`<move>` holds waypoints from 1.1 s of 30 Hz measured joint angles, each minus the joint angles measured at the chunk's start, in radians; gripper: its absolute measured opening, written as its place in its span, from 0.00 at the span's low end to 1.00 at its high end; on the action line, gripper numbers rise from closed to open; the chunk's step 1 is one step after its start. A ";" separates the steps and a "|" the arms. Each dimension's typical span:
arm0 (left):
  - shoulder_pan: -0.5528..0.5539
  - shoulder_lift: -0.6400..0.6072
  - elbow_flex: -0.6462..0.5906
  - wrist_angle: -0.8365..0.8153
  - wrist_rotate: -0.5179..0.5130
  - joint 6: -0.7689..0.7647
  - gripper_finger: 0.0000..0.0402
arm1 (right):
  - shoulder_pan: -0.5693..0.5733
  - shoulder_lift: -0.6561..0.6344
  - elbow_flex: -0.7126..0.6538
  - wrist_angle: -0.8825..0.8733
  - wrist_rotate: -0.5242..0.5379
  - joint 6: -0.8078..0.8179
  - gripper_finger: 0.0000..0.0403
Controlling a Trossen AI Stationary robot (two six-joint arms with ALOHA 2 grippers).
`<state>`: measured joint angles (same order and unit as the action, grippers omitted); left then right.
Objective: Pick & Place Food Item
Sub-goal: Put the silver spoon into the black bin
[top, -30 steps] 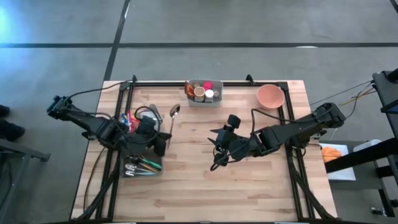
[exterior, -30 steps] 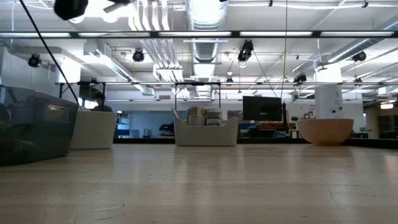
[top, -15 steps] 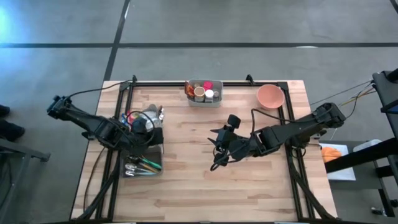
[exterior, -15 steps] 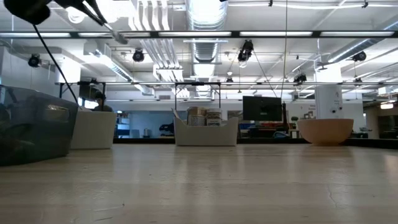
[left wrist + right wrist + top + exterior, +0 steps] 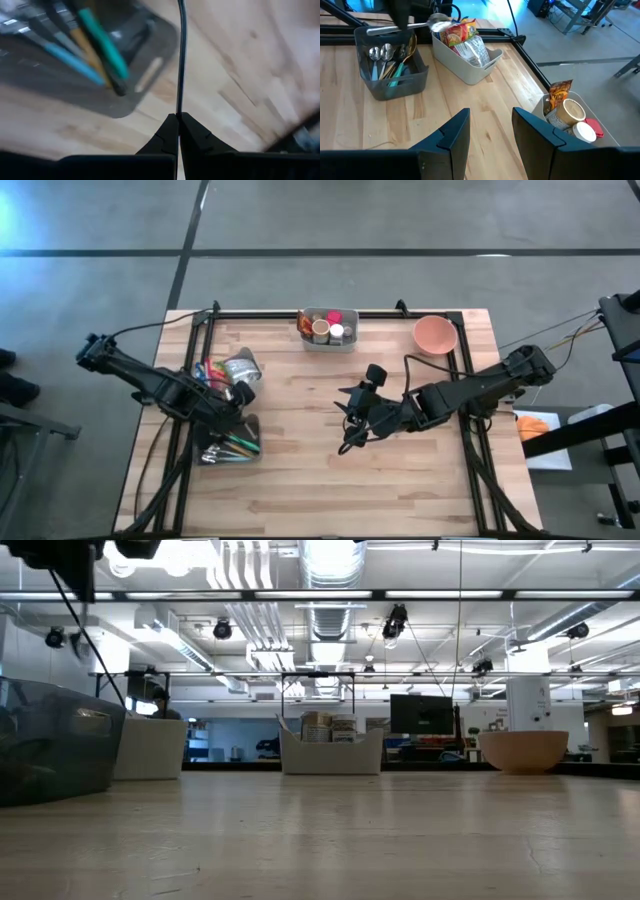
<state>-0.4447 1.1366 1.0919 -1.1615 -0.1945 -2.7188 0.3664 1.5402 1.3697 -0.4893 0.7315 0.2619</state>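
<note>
The left gripper (image 5: pixel 178 131) hangs over the dark grey cutlery caddy (image 5: pixel 228 442) at the table's nine o'clock side, its fingers pressed together on the thin stem of a metal spoon (image 5: pixel 422 25). Seen from the right wrist, the spoon's bowl lies level just above the crinkly snack packets (image 5: pixel 462 42) in the white rectangular bin (image 5: pixel 470 67), which sits right beside the caddy toward twelve o'clock. The right gripper (image 5: pixel 490 127) hovers over bare light wooden table (image 5: pixel 400 480) near the centre, its fingers spread apart and holding nothing. At twelve o'clock stands a small grey tray of cups and packets (image 5: pixel 327 329); a pink round bowl (image 5: pixel 435 334) rests at about one o'clock.
</note>
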 joint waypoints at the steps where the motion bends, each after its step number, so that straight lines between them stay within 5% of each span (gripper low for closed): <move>1: -0.002 0.005 0.000 -0.010 0.022 -0.031 0.00 | 0.000 0.000 0.000 0.000 0.000 0.000 0.35; 12: -0.002 0.071 -0.001 -0.058 0.188 -0.415 0.00 | 0.000 0.000 0.000 0.000 0.000 0.000 0.35; 33: 0.002 0.337 -0.002 -0.073 0.251 -0.424 0.00 | 0.000 0.000 0.000 0.000 0.000 0.000 0.35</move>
<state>-0.4427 1.4736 1.0897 -1.2346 0.0567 -3.1428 0.3660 1.5402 1.3697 -0.4892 0.7315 0.2619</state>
